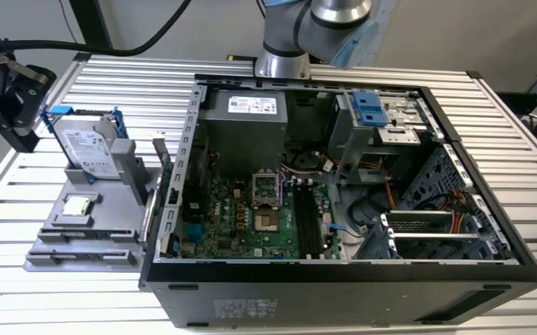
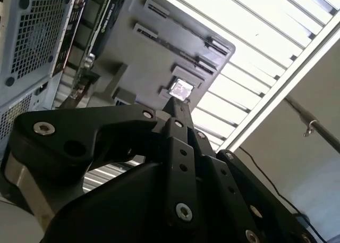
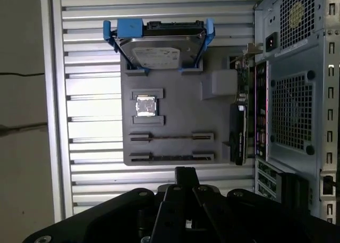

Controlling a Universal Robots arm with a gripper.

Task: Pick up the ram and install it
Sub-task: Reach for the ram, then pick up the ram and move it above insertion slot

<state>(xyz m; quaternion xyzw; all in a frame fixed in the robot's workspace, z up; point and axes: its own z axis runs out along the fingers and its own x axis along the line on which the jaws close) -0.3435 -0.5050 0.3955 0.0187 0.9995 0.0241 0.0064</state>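
Black bolted links of my gripper (image 3: 184,173) sit at the lower edge of the first wrist view, tips pinched together with nothing between them; I judge the pick-up not yet made. What I take for the ram (image 3: 171,158), a thin dark strip on edge, stands in a slot of the matt grey holder (image 3: 180,110) at mid-frame, apart from the perforated metal case (image 3: 297,94) at right; installing is all left.
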